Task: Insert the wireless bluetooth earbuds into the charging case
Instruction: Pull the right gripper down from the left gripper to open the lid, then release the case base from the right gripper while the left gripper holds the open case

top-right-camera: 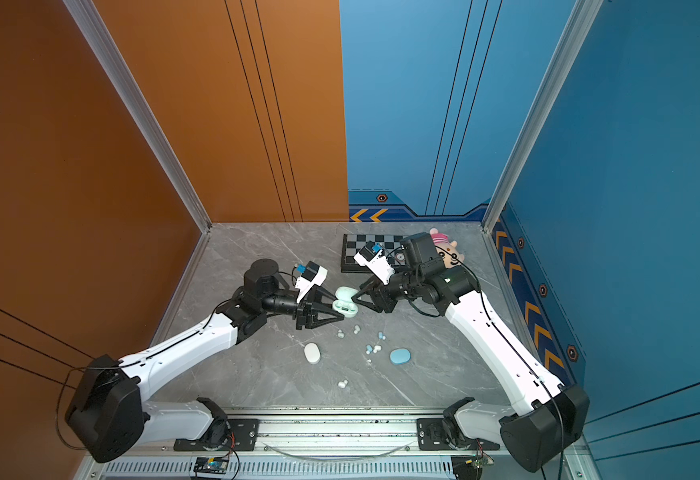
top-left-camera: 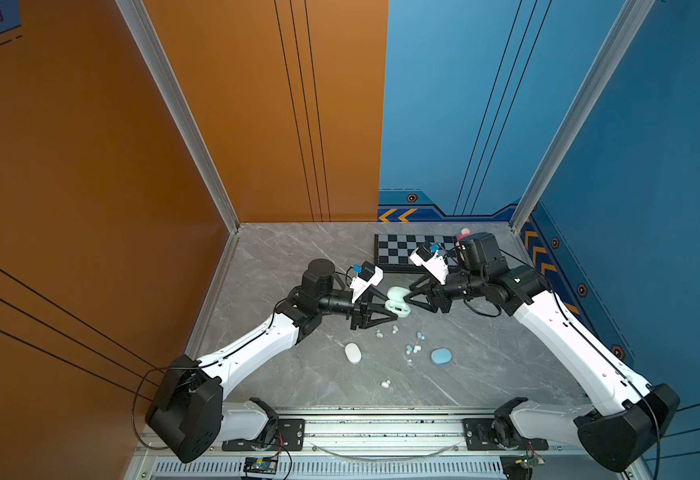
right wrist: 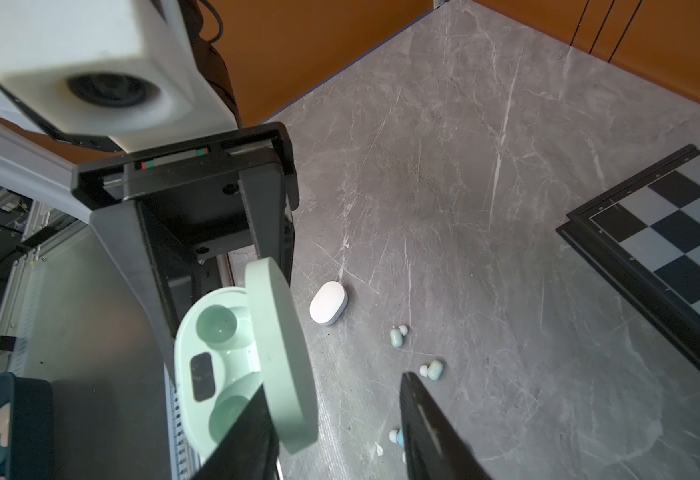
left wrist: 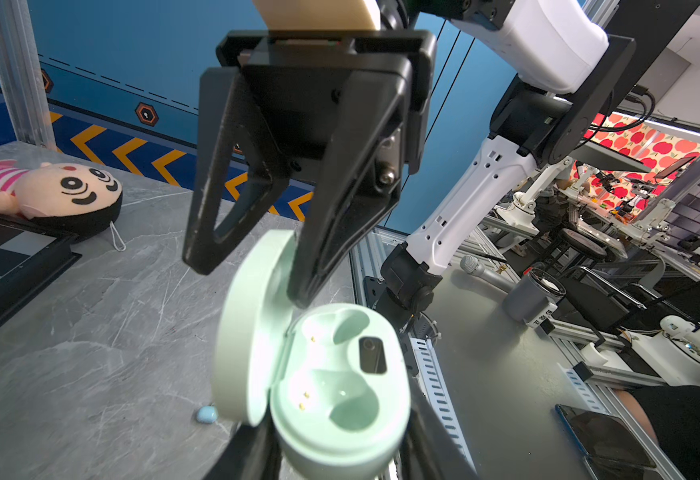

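The mint green charging case (top-left-camera: pixel 398 306) (left wrist: pixel 340 395) hangs above the table with its lid (left wrist: pixel 248 332) open and both sockets empty. My left gripper (top-left-camera: pixel 392 308) (left wrist: pixel 337 453) is shut on the case's base. My right gripper (top-left-camera: pixel 409 293) (right wrist: pixel 335 382) is open, and the lid (right wrist: pixel 281 353) stands between its fingers, beside one of them. Loose earbuds lie on the table below: mint ones (top-left-camera: pixel 379 333) (right wrist: pixel 398 336) (right wrist: pixel 433 370), blue ones (top-left-camera: pixel 420 335) (left wrist: pixel 206 414) and white ones (top-left-camera: pixel 385 383).
A closed white case (top-left-camera: pixel 353 353) (right wrist: pixel 328 302) and a closed blue case (top-left-camera: pixel 441 356) lie near the earbuds. A chessboard (top-left-camera: pixel 406 251) (right wrist: pixel 672 232) and a plush doll (top-right-camera: pixel 446 249) (left wrist: pixel 44 191) sit at the back right. Walls enclose the table on three sides.
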Tool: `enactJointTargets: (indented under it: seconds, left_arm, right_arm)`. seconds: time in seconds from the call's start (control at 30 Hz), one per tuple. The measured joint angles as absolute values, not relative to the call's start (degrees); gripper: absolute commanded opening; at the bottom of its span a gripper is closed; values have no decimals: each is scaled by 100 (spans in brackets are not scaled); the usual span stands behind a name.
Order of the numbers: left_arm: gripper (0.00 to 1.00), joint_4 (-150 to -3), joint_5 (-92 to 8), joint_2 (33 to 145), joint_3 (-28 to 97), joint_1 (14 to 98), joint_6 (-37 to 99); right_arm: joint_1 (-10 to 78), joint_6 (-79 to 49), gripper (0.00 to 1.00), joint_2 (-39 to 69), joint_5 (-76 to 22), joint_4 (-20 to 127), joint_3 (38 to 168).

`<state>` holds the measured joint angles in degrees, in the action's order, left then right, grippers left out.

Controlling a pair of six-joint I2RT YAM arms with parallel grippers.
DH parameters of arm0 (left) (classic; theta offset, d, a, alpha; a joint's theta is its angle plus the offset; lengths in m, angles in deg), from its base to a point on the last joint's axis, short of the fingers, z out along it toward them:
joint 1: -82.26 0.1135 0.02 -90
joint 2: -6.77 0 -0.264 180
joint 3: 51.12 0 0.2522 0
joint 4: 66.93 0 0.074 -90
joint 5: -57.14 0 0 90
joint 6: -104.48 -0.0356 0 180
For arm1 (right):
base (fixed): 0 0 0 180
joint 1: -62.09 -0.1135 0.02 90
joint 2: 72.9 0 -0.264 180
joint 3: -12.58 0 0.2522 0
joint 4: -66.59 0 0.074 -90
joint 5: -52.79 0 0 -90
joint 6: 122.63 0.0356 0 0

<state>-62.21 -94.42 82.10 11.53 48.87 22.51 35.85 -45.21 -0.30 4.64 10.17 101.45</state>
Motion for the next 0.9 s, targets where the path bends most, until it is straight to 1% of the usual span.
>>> enactJointTargets:
  seconds: [0.1,0.27,0.3,0.33,0.47,0.5,0.53,0.67,0.73,0.77,0.9]
  left_arm:
    - [0,-6221,-9442,8210,1161,4887,2295]
    - [0,-6208,-9423,8215,1242,4887,2365]
    - [2,-6206,-9414,8224,1262,4887,2384]
    - [8,-6208,-9392,8226,1282,4887,2402]
    - [52,-6203,-9342,8232,1299,4887,2465]
    - [59,-6195,-9315,8232,1299,4887,2476]
    - [63,-6195,-9276,8232,1301,4887,2507]
    - [73,-6208,-9169,8176,1301,4887,2620]
    - [89,-6214,-9108,8051,1290,4889,2623]
    - [91,-6219,-9066,7953,1284,4894,2631]
    - [92,-6201,-8909,7546,1264,4937,2675]
  right_arm:
    - [3585,-4542,27,-85,468,1052,10137]
    - [3585,-4571,16,-192,475,1109,10126]
    - [3585,-4577,15,-207,475,1120,10126]
    - [3585,-4575,13,-220,475,1142,10121]
    - [3585,-4573,12,-255,453,1179,10099]
    - [3585,-4571,12,-264,446,1190,10093]
    - [3585,-4571,12,-279,433,1199,10082]
    - [3559,-4573,11,-432,239,1256,10049]
    - [3529,-4584,11,-535,125,1306,10047]
    - [3500,-4590,11,-594,53,1343,10043]
    - [3334,-4632,11,-801,-179,1459,10008]
